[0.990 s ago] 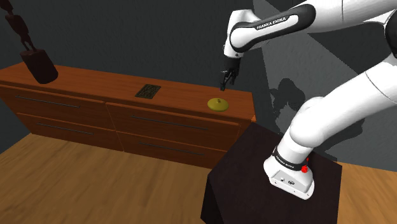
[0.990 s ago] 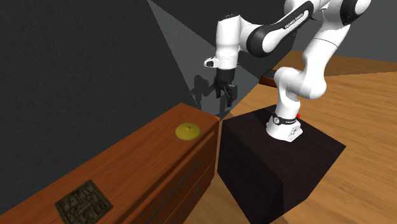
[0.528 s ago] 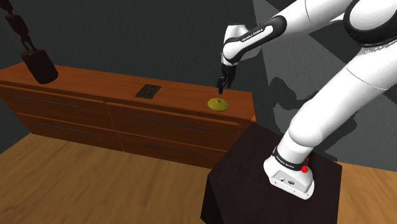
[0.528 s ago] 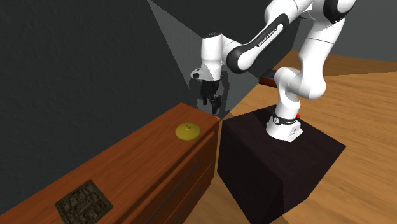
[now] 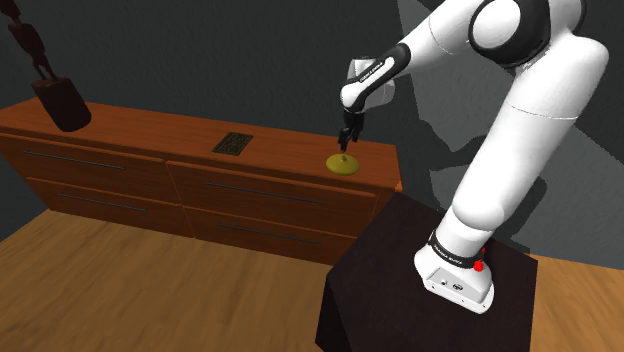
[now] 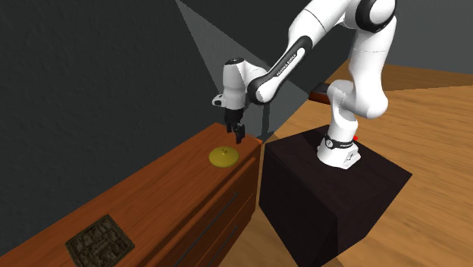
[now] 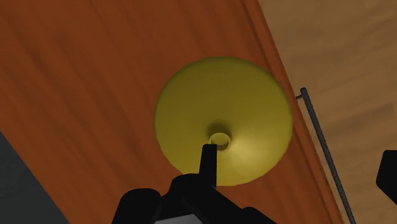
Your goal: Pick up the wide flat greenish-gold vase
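Wide flat greenish-gold vase (image 7: 224,111): a shallow disc rising to one small open neck at the centre. It sits on the reddish-brown wooden worktop (image 5: 285,148) of a long sideboard, near the end closest to the dark box stand (image 5: 385,290) and close to the front edge, above a thin drawer handle (image 7: 321,146). It looks rigid and smooth. The material is not clear, so I would treat it as brittle and slick, and probably light. The rim lies almost flush with the wood and looks too wide and low to pinch. The best hold is likely across the short neck, closing gently because there is little height to bear on and it could slip out. The all-black two-finger gripper (image 6: 238,136) hangs directly above the vase, pointing down. The fingers (image 7: 208,164) stand wide apart and hold nothing: one tip is just beside the neck, the other is well off toward the drawer side, so the opening is not centred on the neck. Farther along the worktop lie a dark patterned square tile (image 5: 231,143) and a dark brown pot (image 5: 60,104), both well apart from the vase. Against half a second ago, the gripper has come lower and moved away from the stand end to a spot over the disc, with the white arm stretched farther out. The vase has not shifted.
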{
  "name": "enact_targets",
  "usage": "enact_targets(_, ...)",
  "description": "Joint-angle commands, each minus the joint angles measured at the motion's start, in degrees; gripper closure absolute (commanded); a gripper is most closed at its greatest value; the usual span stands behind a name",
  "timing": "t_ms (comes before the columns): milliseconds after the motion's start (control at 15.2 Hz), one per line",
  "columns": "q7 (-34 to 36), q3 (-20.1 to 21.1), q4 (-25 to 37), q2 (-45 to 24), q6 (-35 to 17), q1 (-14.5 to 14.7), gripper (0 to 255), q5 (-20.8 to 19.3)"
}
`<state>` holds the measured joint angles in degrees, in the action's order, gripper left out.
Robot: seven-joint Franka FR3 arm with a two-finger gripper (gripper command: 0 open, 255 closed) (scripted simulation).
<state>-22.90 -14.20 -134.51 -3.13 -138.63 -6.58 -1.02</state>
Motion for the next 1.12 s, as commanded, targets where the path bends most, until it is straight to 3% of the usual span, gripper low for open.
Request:
enact_targets(0, -2.3, -0.3, 3.1, -4.9, -2.2, -0.7, 0, 1.3)
enact_targets(198, -5.3, -0.3, 7.3, -11.1, -4.5, -2.0, 0, 3.0)
enact_targets(792, -6.4, 0.7, 6.9, -15.9, -9.5, -2.8, 0, 4.9)
enact_targets(858, -6.4, 0.7, 6.9, -15.9, -9.5, -2.8, 255, 4.9)
enact_targets(1056, -6.4, 0.7, 7.1, -16.0, -9.5, -2.9, 255, 4.9)
